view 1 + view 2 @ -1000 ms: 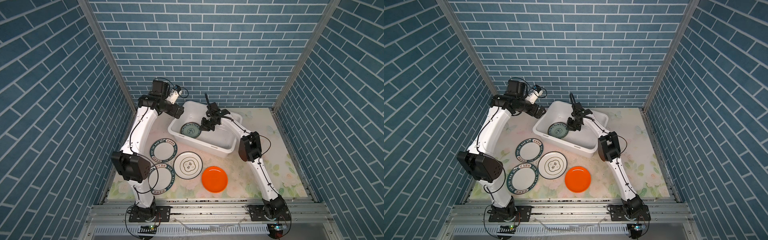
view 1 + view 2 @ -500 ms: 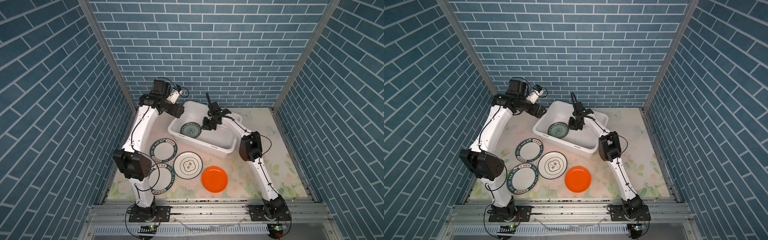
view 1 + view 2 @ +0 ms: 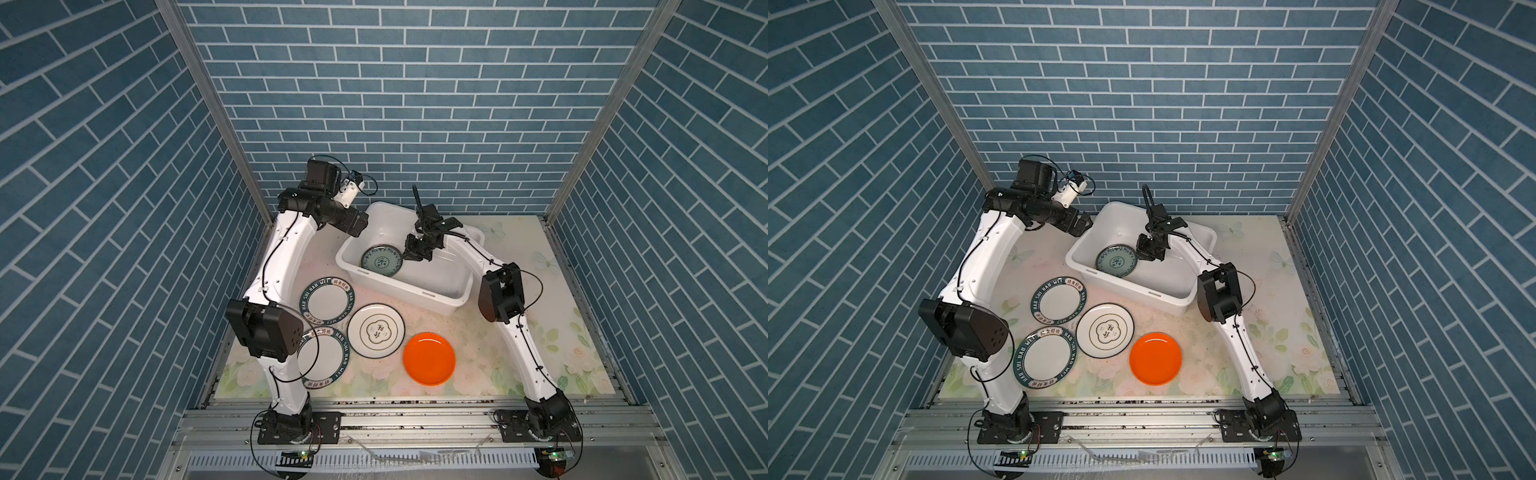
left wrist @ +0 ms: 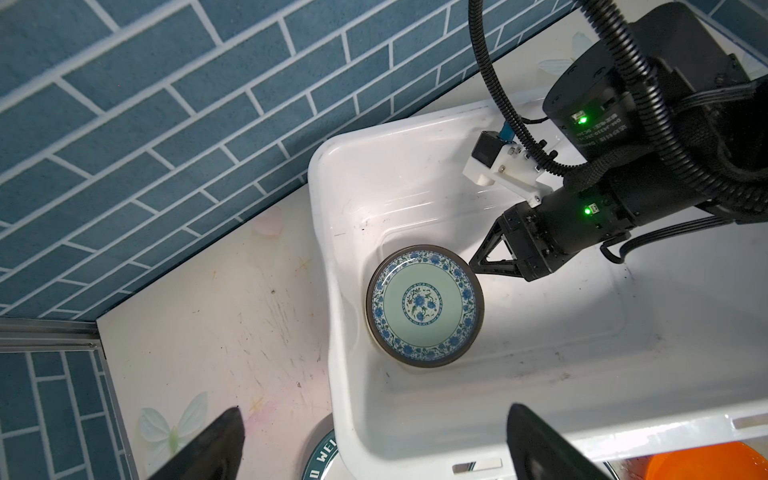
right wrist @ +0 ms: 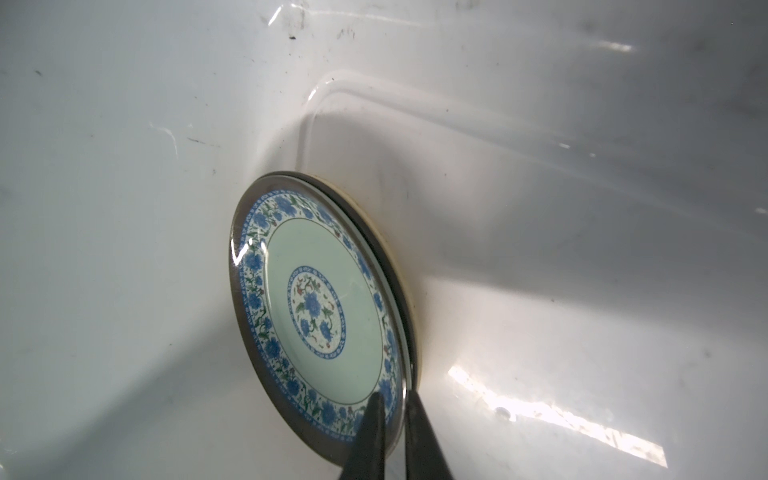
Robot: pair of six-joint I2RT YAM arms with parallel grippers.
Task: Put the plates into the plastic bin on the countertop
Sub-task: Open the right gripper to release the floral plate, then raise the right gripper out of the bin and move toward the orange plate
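The white plastic bin point(image 3: 409, 292) point(image 3: 1133, 287) point(image 4: 328, 249) stands at the back of the countertop point(image 3: 540, 291). Inside it lies the blue-green patterned plate point(image 3: 381, 261) point(image 3: 1116, 260) point(image 4: 424, 305) point(image 5: 320, 307), tilted over a black rim point(image 5: 374, 245) and a cream rim point(image 5: 401, 270). My right gripper point(image 3: 403, 258) point(image 3: 1138, 255) point(image 5: 392, 395) is shut on the blue-green plate's edge. My left gripper point(image 3: 357, 222) point(image 3: 1081, 224) point(image 4: 374, 436) hangs open and empty over the bin's left corner. Two green-lettered plates point(image 3: 327, 300) point(image 3: 322, 357), a gold-motif plate point(image 3: 376, 330) and an orange plate point(image 3: 429, 358) lie in front of the bin.
Blue brick walls point(image 3: 415, 104) close in the back and both sides. A grey metal rail point(image 3: 395, 419) with both arm bases runs along the front. The left arm's elbow point(image 3: 266, 324) overhangs the nearer lettered plate. Bare countertop lies to the right of the right arm.
Both grippers and all plates stay where they were. The left arm's elbow has shifted slightly.
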